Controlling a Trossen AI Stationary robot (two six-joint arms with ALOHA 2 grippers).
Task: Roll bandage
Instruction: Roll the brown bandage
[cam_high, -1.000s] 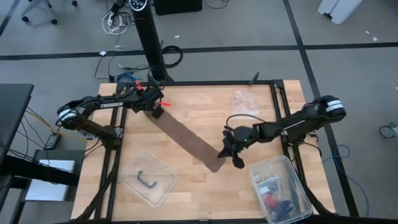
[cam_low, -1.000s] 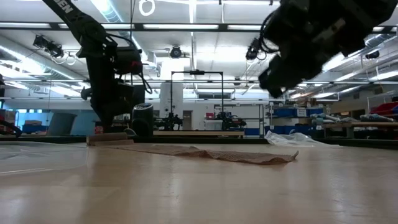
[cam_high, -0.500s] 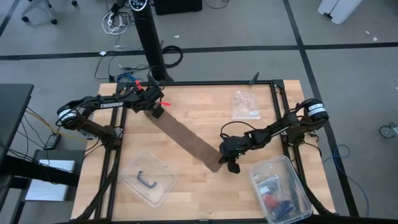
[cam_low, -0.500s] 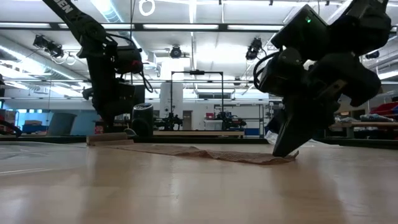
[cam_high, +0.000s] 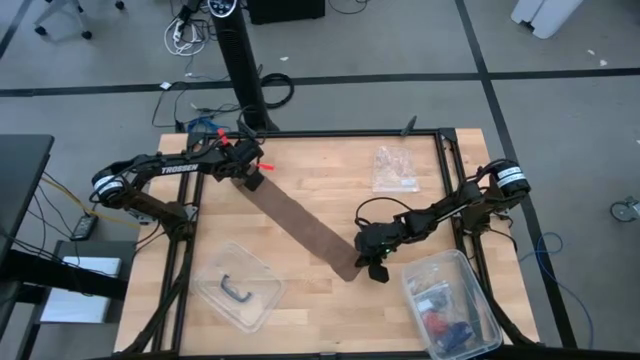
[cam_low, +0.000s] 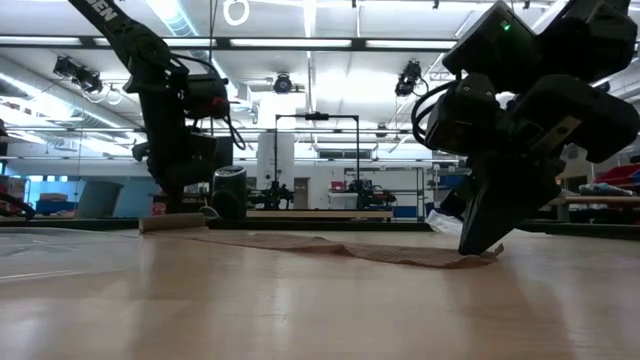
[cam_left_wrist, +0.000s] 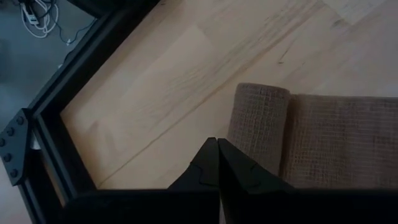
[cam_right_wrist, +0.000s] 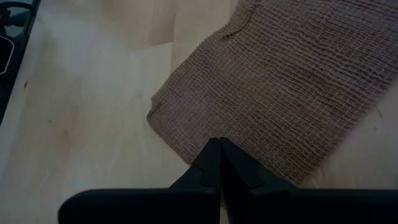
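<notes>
Bandage (cam_high: 300, 225) laid diagonally on worktop (cam_high: 330, 170): left gripper (cam_high: 252, 180) at ten o'clock, right gripper (cam_high: 368, 264) at four o'clock (fingers together, pinning ends). Risk: strip slipping, skewing the roll.

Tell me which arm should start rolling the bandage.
Probably left. The left gripper, jaws shut, sits at the bandage end that already has a small rolled turn. The right gripper pins the flat far end.

Wooden table (cam_high: 320, 170) carries bandage (cam_high: 300, 228), two tubs (cam_high: 240, 288), plastic bag (cam_high: 394, 168).
</notes>
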